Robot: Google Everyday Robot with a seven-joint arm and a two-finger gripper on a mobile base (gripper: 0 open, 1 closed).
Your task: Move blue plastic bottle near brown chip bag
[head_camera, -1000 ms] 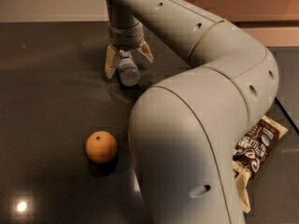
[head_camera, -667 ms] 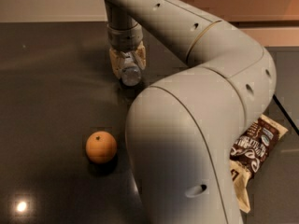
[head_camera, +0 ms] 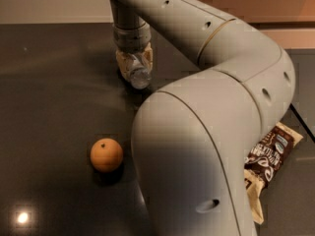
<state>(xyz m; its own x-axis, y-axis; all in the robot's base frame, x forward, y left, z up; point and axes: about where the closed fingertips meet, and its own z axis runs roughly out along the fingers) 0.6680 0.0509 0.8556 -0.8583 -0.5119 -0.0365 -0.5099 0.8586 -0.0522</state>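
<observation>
The blue plastic bottle (head_camera: 138,71) lies on the dark table at the back, its bottom end pointing towards me. My gripper (head_camera: 135,65) is down over it, and its cream fingers (head_camera: 122,63) are shut on the bottle's body. The brown chip bag (head_camera: 268,160) lies at the right, dark brown with cream edges, partly hidden behind my grey arm (head_camera: 206,107). The bottle is far to the left of and behind the bag.
An orange (head_camera: 106,155) sits on the table (head_camera: 54,92) at the front left. My bulky arm fills the middle and right of the view. The table's right edge runs just beyond the bag.
The gripper's fingers, spread wide around the bottle a second ago, have closed onto it. The arm, orange and bag hold their places.
</observation>
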